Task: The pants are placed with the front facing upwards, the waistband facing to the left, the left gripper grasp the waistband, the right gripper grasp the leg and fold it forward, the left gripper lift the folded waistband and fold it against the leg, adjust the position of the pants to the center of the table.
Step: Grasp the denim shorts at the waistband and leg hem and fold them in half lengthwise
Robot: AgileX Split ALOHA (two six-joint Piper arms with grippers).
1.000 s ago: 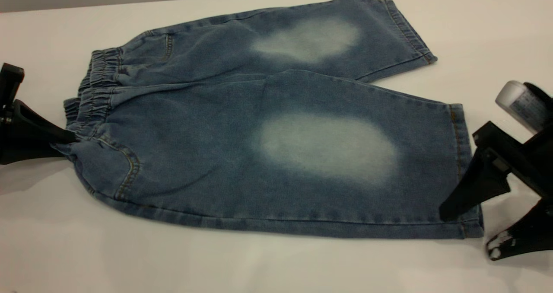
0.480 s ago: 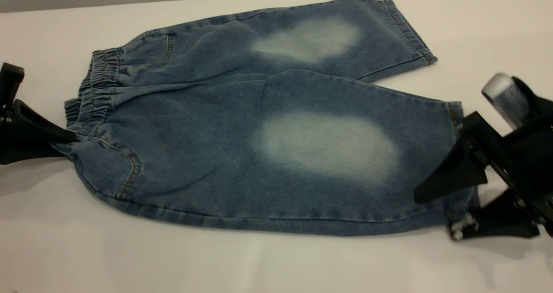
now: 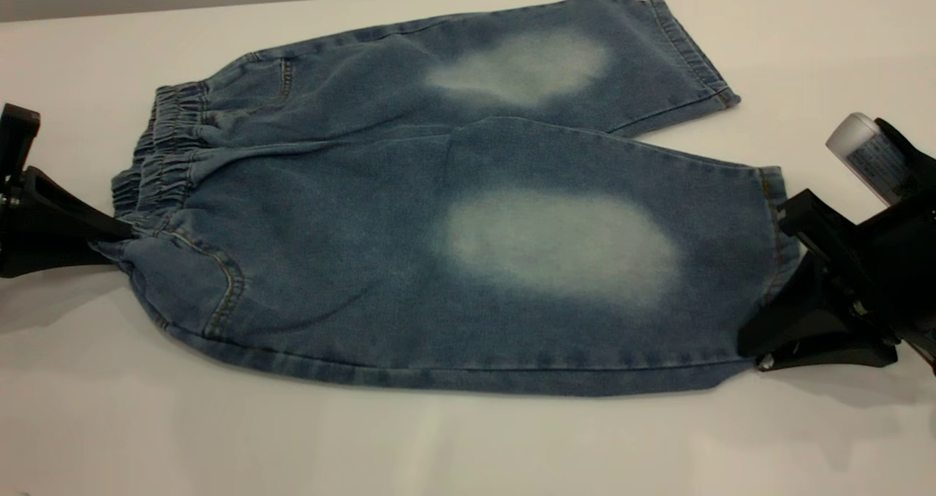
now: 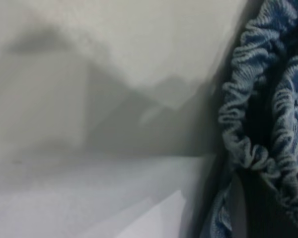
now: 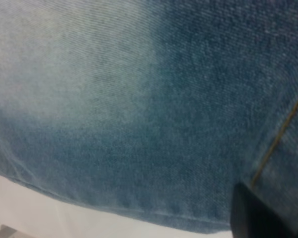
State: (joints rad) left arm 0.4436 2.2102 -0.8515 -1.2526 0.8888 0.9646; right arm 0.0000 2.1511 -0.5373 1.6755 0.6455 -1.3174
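Pants (image 3: 409, 218) lie flat; left gripper (image 3: 110, 236) pinches waistband (image 3: 157, 167), right gripper (image 3: 768, 339) clamps leg (image 3: 556, 262) hem

One pair of pants (image 3: 439, 225) lies on one table (image 3: 468, 445), taking up the middle of the exterior view. It has two legs: one leg (image 3: 585, 254) toward 4 o'clock and the other (image 3: 556, 64) toward 1 o'clock. Each carries one pale faded patch, two in all. One gathered waistband (image 3: 164, 152) sits at 9 o'clock. Two grippers show: the left gripper (image 3: 110, 236) at 9 o'clock and the right gripper (image 3: 764, 339) at 4 o'clock. One white cylinder (image 3: 866, 152) rides on the right one.
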